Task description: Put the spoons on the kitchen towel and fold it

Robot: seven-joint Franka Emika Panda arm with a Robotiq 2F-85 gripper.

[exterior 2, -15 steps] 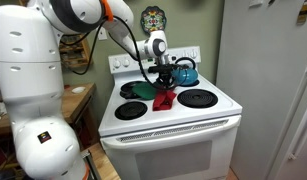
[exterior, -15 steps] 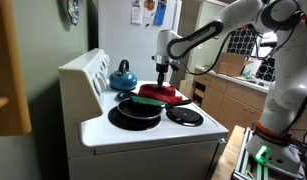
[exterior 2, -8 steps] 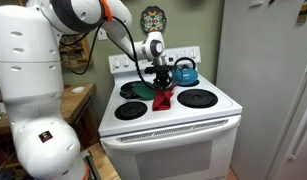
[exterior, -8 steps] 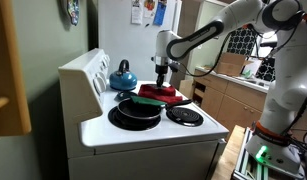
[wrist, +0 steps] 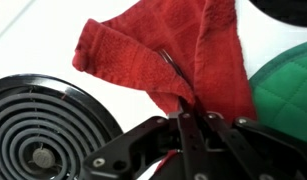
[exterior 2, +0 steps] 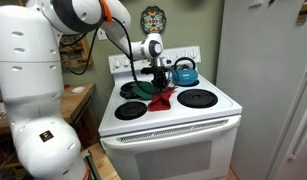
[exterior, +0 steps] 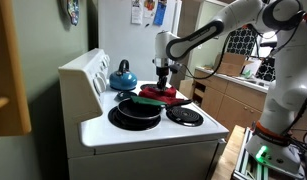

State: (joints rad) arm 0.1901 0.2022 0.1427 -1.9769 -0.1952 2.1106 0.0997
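Stove point(exterior: 153, 136), big white one, holds everything. Black round frying pan point(exterior: 133, 113) at stove back, nothing seen inside. Red fluffy kitchen towel point(wrist: 133, 50) bunched beside it, fold pulled up since gripper point(wrist: 186, 125) fingers squeeze shut on it, likely for folding. Green quilted pad point(wrist: 288, 85) just beside towel. Spoons not seen, maybe under towel

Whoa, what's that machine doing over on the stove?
A white robot arm's gripper is pinching a fold of the red terry kitchen towel, which lies on the white stove top between a black coil burner and a green quilted pad. A blue kettle sits at the back. I can't make out any spoons.
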